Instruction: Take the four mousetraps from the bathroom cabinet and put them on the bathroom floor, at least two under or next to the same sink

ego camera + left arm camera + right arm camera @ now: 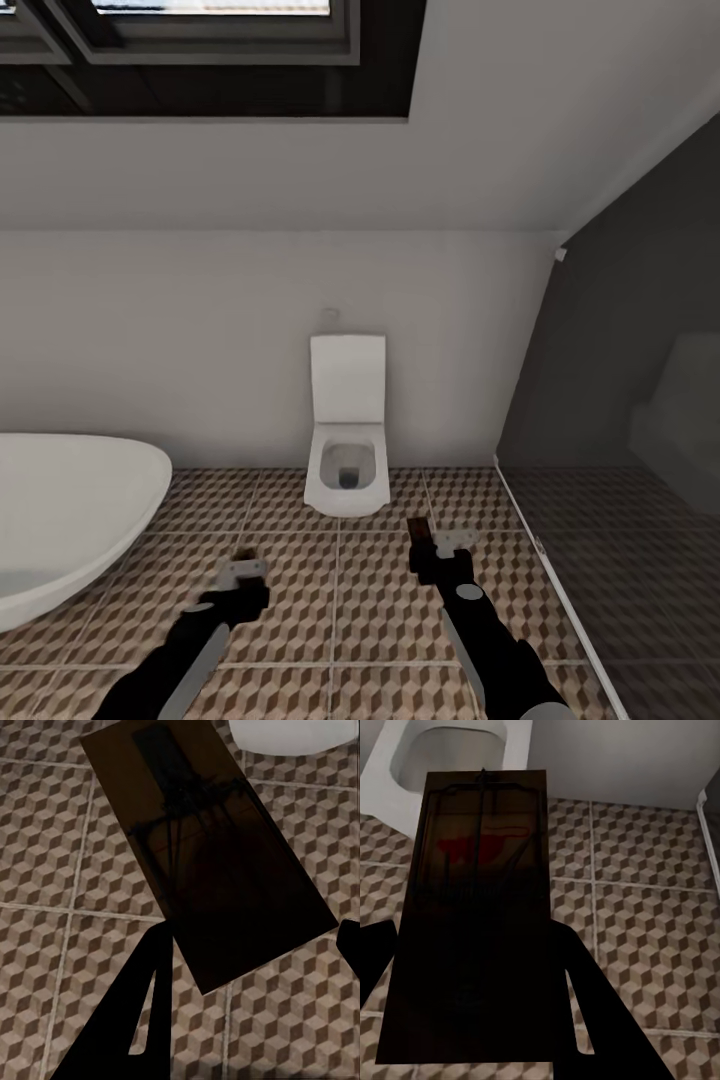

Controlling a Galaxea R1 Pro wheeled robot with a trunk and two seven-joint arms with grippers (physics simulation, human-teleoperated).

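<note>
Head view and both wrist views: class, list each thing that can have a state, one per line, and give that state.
Toilet: lid up, bowl open.
Left gripper: shut on a mousetrap, held above the bathroom floor.
Right gripper: shut on a second mousetrap, red mark visible.
Bathtub: looks empty.

Head view facing toilet (346, 440) wall, wrist views close over shared bathroom floor (45, 855)

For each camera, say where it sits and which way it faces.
Head view: high, looking forward-down at toilet, bathtub; both arms show.
Left wrist view: over floor, along left pincer holding a mousetrap.
Right wrist view: along right pincer holding another mousetrap.
Shared: toilet in head and right wrist views.
</note>
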